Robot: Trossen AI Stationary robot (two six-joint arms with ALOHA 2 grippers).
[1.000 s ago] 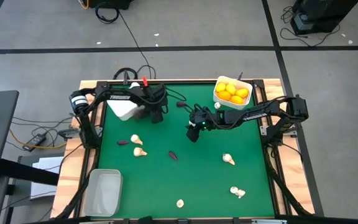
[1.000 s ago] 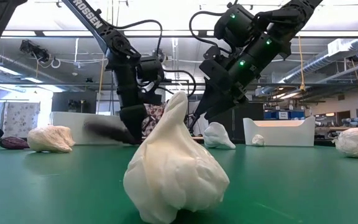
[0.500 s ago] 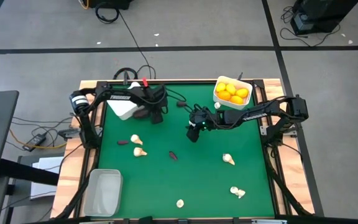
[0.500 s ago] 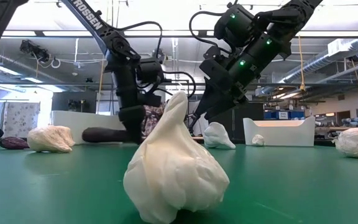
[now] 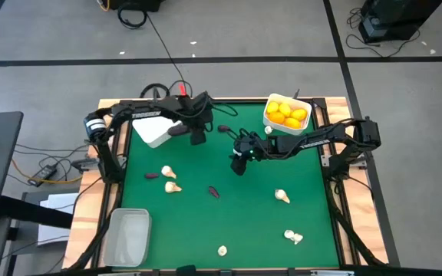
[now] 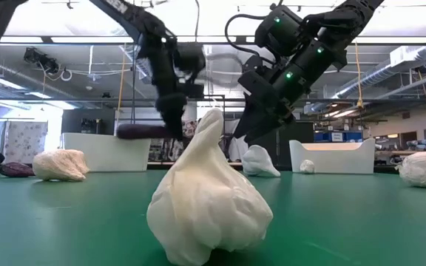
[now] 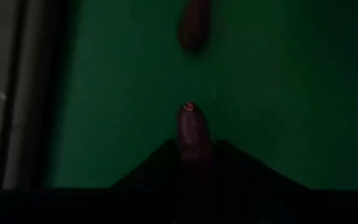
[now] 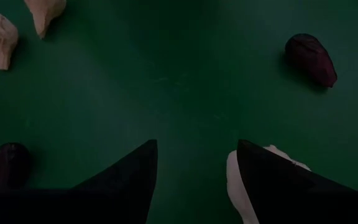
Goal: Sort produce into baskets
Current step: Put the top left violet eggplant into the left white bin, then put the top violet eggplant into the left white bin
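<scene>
we see the left gripper [image 5: 197, 136] raised above the green table [image 5: 244, 222], just beside a white basket [image 5: 150, 132], its fingers clamped on a dark purple eggplant [image 7: 192, 129] whose tip pokes out between them. another eggplant [image 7: 194, 25] lies on the mat beyond it. the right gripper [image 5: 239, 162] hovers near mid-table with fingers [image 8: 129, 174] apart, a garlic bulb [image 8: 236, 186] on the mat just beside one finger. a second white basket [image 5: 268, 116] holds the citrus fruits [image 5: 286, 113]. the clear basket [image 5: 129, 236] sits at a near corner.
</scene>
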